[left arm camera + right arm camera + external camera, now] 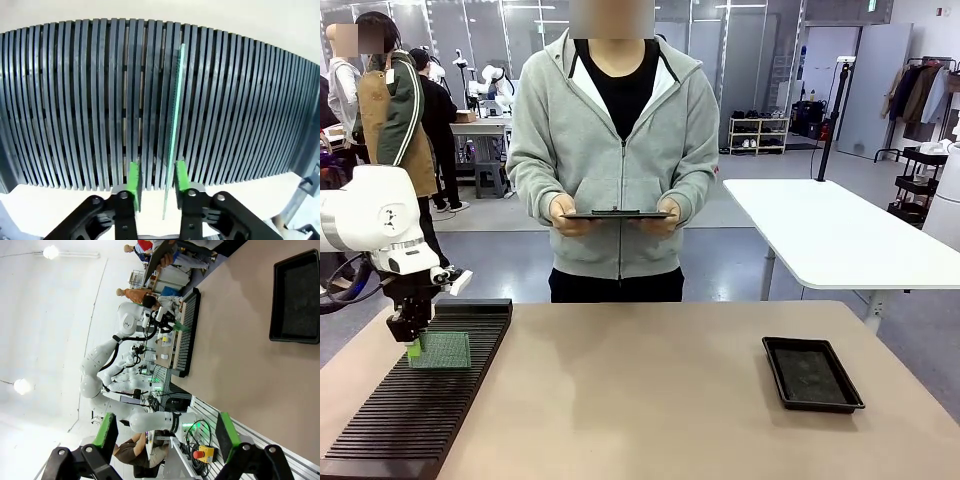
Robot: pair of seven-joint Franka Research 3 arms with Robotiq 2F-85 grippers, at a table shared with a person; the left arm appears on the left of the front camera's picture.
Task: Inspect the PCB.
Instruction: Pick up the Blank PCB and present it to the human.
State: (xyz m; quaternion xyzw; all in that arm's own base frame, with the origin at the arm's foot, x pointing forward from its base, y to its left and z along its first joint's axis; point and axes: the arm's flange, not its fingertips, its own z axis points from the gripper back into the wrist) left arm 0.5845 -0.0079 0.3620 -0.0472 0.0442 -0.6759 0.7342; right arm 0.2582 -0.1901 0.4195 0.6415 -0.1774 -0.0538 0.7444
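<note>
The PCB (442, 350) is a thin green board standing on edge in a slot of the black slotted rack (430, 410) at the table's left. My left gripper (413, 348) has come down over the board's left end. In the left wrist view the PCB (174, 115) runs edge-on between the two green pads of the left gripper (157, 177). The right pad is close against the board and a gap shows on the left side. Off the table, my right gripper (165, 432) is open and holds nothing.
A shallow black tray (812, 373) lies on the table's right side, and shows in the right wrist view as the tray (295, 297). Across the table a person holds a dark flat tablet (617, 214) in both hands. The rack (75, 100) spans the left wrist view.
</note>
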